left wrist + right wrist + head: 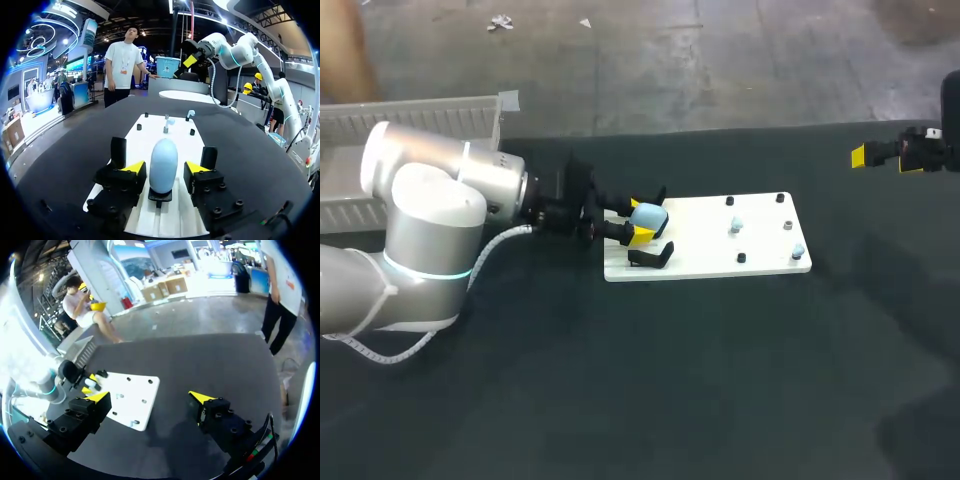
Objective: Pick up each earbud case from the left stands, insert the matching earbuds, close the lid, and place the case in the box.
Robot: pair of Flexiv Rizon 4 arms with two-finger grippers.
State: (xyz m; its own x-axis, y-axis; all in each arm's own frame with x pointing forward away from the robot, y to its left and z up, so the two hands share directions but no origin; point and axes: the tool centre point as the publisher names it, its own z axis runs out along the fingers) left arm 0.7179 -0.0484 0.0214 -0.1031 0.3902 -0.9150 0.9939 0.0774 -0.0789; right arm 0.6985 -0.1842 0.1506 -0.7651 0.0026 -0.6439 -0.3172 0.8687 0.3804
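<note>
Pale-blue earbud case (163, 160): upright on black stand (160, 196) on white board (150, 135), stand mostly hidden beneath it; between my left gripper's (166, 167) parted fingers, neither touching. My right gripper (150, 398): wide open, empty, above dark table (210, 360).

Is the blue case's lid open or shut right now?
Shut: the blue case shows one smooth rounded shell, no lid raised.

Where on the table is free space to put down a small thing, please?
Free: the table between the board and its near edge, and the stretch between the board and the right gripper. Crowded: the board's left end, where the left gripper's open fingers flank the case beside a stand.
</note>
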